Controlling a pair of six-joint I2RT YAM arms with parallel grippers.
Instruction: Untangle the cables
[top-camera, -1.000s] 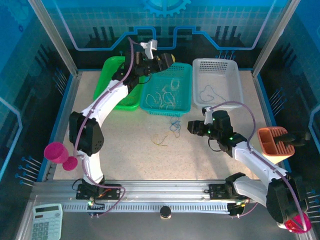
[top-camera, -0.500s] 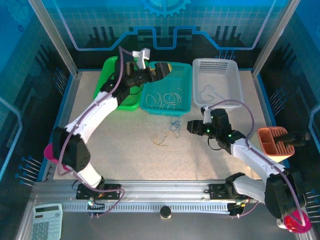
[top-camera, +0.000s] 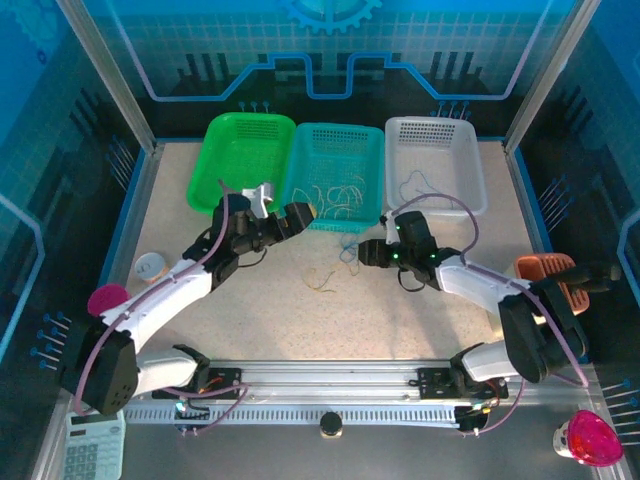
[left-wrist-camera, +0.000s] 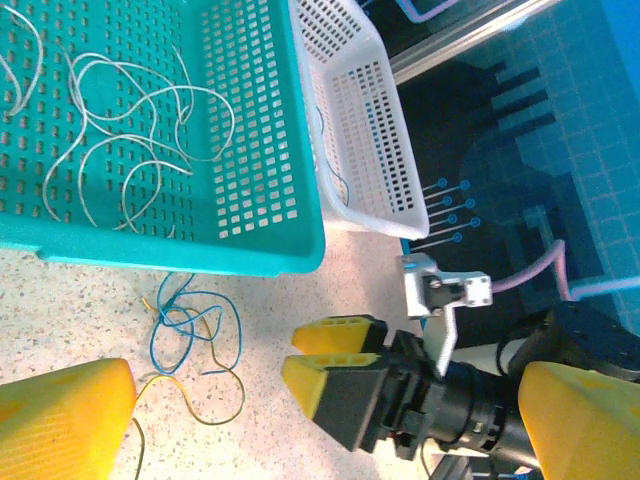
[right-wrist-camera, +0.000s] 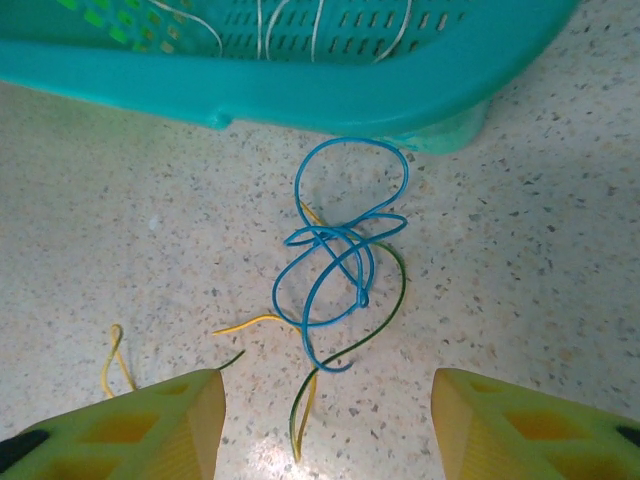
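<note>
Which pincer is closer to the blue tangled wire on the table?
Right. The right pincer sits just beside the blue tangled wire, jaws open toward it. The left pincer is farther away, up by the front of the teal basket.

I work in a robotics lab cell. Aluminium posts (top-camera: 105, 75) frame blue panels (top-camera: 420, 40) printed with circuit-style lines. My arms (top-camera: 165, 298) are bolted to a slotted metal rail (top-camera: 330, 380) at the near edge of a speckled surface (top-camera: 280, 310). Three plastic sorting baskets (top-camera: 433, 123) line its far side.
</note>
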